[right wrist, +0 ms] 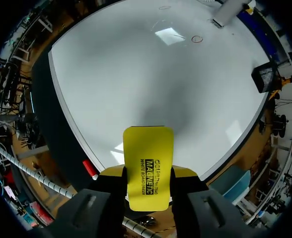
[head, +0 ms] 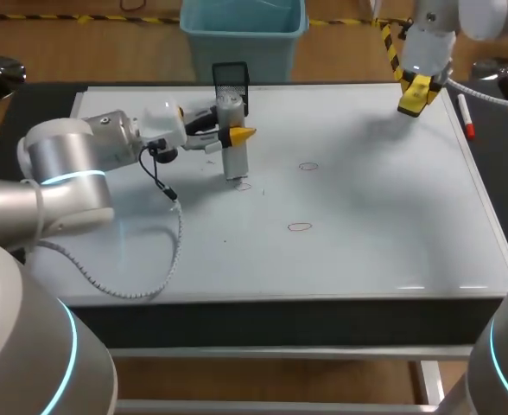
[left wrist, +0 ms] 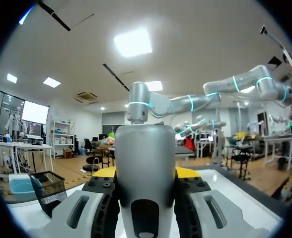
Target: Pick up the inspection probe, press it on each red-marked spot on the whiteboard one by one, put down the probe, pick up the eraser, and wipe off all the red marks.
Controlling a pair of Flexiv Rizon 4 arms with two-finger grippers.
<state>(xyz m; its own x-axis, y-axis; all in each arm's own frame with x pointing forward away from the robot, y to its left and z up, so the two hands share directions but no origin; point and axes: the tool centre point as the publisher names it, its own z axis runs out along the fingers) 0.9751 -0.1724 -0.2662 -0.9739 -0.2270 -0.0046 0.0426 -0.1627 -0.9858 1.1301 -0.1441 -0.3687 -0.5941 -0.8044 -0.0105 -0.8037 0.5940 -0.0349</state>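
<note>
My left pincer is closed on the grey probe. In the left wrist view its two fingers press the probe from both sides, and the yellow tips just show behind it. The probe is held upright just above the whiteboard, over the far left part of it. Its lower end is above or just beside a faint red mark; I cannot tell if it is over this mark exactly. Two other red marks are on the whiteboard, one nearer to its middle and one closer to its near edge. My right pincer hangs above the far right corner of the whiteboard. It holds the yellow eraser tight between both fingers, and the eraser is not touching the whiteboard. A pen with a red cap lies at the right edge of the whiteboard. A black mesh basket stands at the far edge of the whiteboard
</note>
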